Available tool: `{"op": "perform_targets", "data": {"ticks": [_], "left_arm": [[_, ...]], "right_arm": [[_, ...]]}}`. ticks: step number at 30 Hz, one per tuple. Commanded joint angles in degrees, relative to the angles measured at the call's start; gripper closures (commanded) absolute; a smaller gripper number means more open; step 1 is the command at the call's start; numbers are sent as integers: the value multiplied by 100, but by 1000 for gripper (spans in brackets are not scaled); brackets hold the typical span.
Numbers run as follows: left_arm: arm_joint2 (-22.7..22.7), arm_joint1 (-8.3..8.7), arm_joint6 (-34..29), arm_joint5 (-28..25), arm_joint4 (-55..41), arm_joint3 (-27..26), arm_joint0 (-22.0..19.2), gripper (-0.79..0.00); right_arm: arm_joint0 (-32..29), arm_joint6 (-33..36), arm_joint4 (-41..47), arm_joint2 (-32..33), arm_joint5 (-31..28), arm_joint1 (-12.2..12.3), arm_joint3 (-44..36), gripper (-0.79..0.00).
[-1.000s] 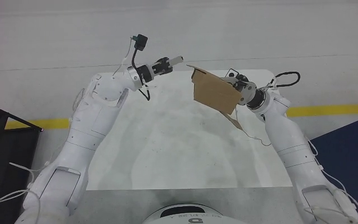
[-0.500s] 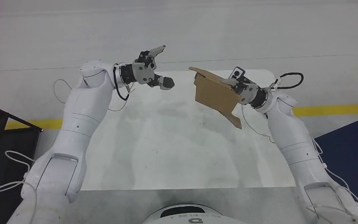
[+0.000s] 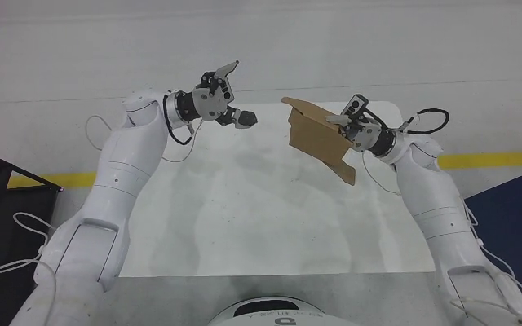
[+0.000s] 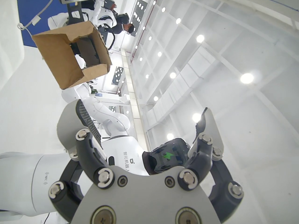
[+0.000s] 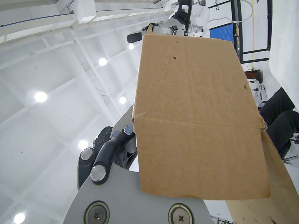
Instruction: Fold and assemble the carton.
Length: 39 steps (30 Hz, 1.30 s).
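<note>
Carton material: brown corrugated cardboard, matte and fibrous, with a pressed crease across one panel, a few small punctures and ragged torn corners.
Carton shape: the carton (image 3: 316, 134) is opened into a rectangular sleeve. In the left wrist view the carton (image 4: 61, 54) shows a hollow inside and a flap folded at its lower edge.
Carton position: in the air and tilted, over the far right part of the desk (image 3: 245, 220), not touching it.
Desk: white, flat and smooth, with a faint mottled sheen.
Hidden: in the right wrist view the carton (image 5: 198, 117) covers nearly all of its own gripper. One dark linkage with round metal pins shows beside the panel. A near flap of the carton is cut off there.
Left fingers: the left gripper (image 4: 142, 113) is spread wide and holds nothing. Its pale, curved fingers (image 4: 81, 115) carry ribbed black pads. From above, the left gripper (image 3: 238, 93) hangs over the desk's far left edge, well apart from the carton.
Right fingers: the right gripper (image 3: 341, 129) grasps the carton by the wall nearest its wrist. The clamped tips are mostly hidden by cardboard.
</note>
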Motion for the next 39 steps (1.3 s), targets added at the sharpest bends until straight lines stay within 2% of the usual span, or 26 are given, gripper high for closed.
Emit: {"op": "perform_targets", "data": {"ticks": [1,12,21,39], "left_arm": [[79,-2,42,86,-45,-135,53,-785],[363,-40,163,170,43,-250,-27,-785],[528,-126,342,-213,156,-90,-185,-785],[812,-328,218,-301,-52,207,-379,-782]], "right_arm": [[-68,-215,-93,-46,-11,-2,-152,0],[-198,-283,-164,-73,50,21,-428,0],[-250,-74,-215,-122,116,44,-542,0],[-250,67,-238,-208,177,71,-604,0]]}}
